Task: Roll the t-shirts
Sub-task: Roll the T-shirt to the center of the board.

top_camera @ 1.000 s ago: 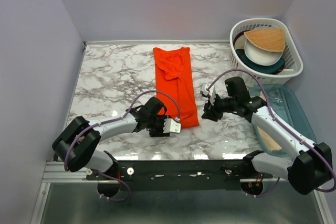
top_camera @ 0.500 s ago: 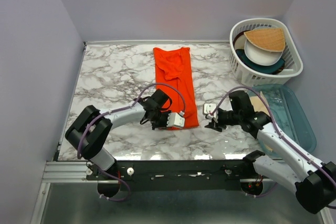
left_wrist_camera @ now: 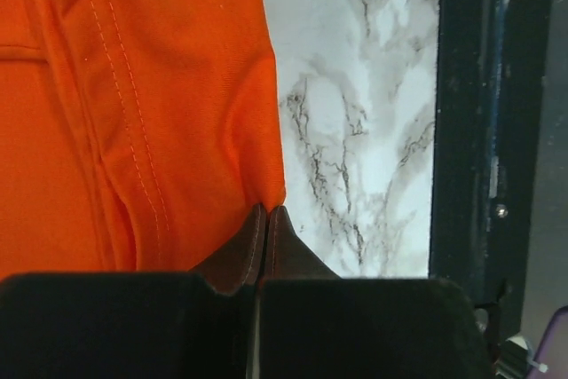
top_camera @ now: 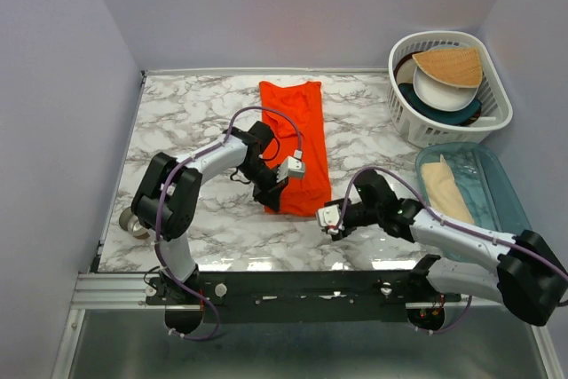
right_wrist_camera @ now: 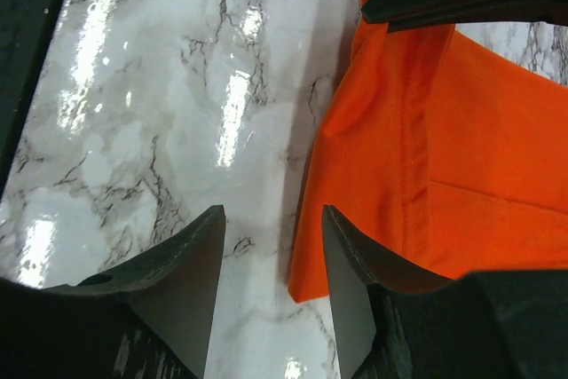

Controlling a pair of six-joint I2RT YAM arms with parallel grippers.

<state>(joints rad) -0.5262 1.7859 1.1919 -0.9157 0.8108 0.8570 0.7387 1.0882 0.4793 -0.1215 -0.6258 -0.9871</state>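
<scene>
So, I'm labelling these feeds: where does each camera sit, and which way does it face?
Top external: above and behind the bases, looking down on the marble table; both arms show, left pincer and right pincer at the t-shirt's near edge.
Left wrist: on the left arm, facing down along its pincer, shut on one near t-shirt corner.
Right wrist: on the right arm, facing down past its open pincer at the other near corner.
Shared: both wrist views show t-shirt and marble.
</scene>
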